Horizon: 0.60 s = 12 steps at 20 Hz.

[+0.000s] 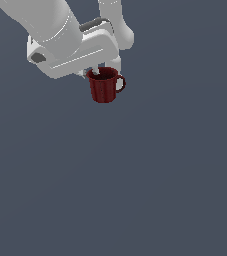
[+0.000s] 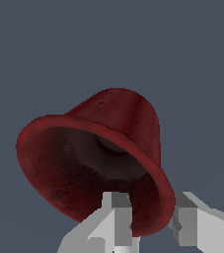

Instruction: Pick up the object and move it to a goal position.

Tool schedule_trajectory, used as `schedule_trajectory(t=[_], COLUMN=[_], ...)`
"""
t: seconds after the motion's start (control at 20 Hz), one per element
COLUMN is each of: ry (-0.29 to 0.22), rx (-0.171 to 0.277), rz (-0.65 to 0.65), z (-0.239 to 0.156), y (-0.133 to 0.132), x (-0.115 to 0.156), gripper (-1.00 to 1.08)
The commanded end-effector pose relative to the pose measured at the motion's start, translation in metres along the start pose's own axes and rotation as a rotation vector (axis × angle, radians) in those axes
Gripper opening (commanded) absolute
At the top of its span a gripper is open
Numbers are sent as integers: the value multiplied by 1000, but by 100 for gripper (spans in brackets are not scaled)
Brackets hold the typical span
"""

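1. one gripper point(image 2: 145, 222) pinches the wall of the mug point(image 2: 96, 158); one finger sits inside the rim, the other outside; it is clenched on the mug.
2. the mug hangs under the white arm point(image 1: 65, 40), roughly upright, handle toward the exterior view's right; no surface shows beneath it.
3. this looks like the carry step; next, likely a steady move to the goal; no goal marker shows.

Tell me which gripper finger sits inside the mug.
The finger seen against the dark interior of the mug is inside; the other finger sits outside the red wall, rim between them.
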State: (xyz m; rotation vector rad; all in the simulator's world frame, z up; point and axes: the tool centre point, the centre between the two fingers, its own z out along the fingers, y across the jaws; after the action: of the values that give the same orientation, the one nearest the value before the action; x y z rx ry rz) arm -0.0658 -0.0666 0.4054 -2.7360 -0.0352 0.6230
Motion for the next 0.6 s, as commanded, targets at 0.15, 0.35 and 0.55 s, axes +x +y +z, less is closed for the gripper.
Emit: schedule_trajectory(t=[0.15,0.35,0.55], ry=[1,1,1], rx=[0,1,1], rz=[-1,-1,-1], z=[-35,-53,-65], y=[-14,-21,-27], x=[-14,-20,-24], gripper=[-100,-100,-100])
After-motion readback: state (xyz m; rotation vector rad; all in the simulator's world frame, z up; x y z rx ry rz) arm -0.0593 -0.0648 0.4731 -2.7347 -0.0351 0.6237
